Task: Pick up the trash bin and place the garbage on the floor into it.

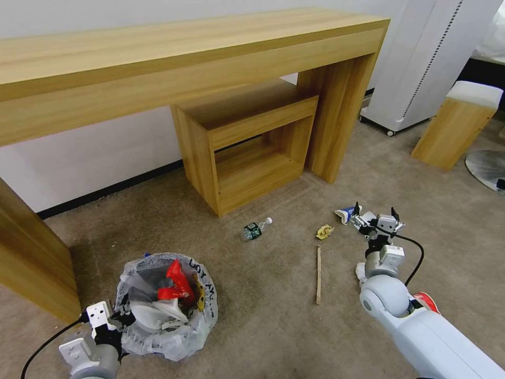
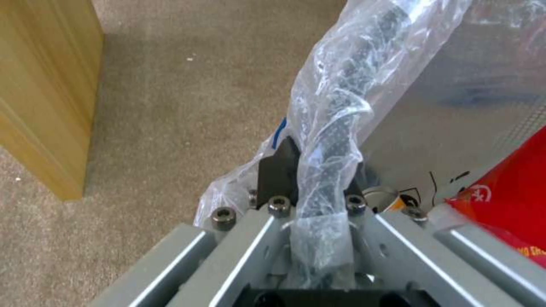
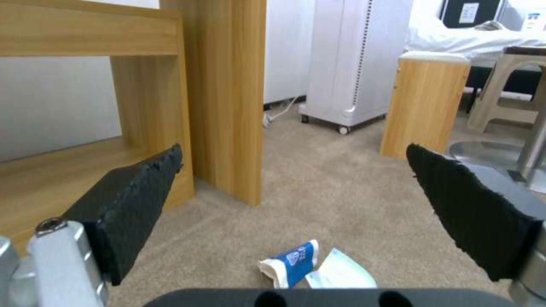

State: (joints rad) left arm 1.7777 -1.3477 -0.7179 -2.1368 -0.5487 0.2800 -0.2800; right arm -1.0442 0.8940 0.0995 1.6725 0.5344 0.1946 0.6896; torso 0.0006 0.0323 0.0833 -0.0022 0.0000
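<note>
Blue and white paper, that is the wrapper (image 3: 296, 265) I am going for, and it lies flat on the floor (image 1: 273, 316), a soft beige carpet. I think it is very light and thin, so it will bend and may slip away if I only poke it. My guess is that the best place to pinch is the puffy folded end, where there is more to hold. My right gripper (image 1: 376, 219) points level across the floor with its two black fingers (image 3: 134, 200) spread wide and nothing between them; from my right wrist the wrapper sits low between them, still some way ahead. Near it on the carpet are a yellow scrap (image 1: 324, 231), a wooden stick (image 1: 318, 273) and a small bottle (image 1: 256, 229) with a green label, with only the bottle well apart from the others. Over on my other side, my left gripper (image 1: 113, 321) is clamped on the rim of the trash bin (image 1: 168, 302), with the crinkly plastic bag (image 2: 335, 128) squeezed in the pinch. Red wrappers (image 1: 176, 281) and white bits sit inside it. That bin is well apart from the blue and white wrapper. A wooden desk (image 1: 173, 58) stands behind it all.
</note>
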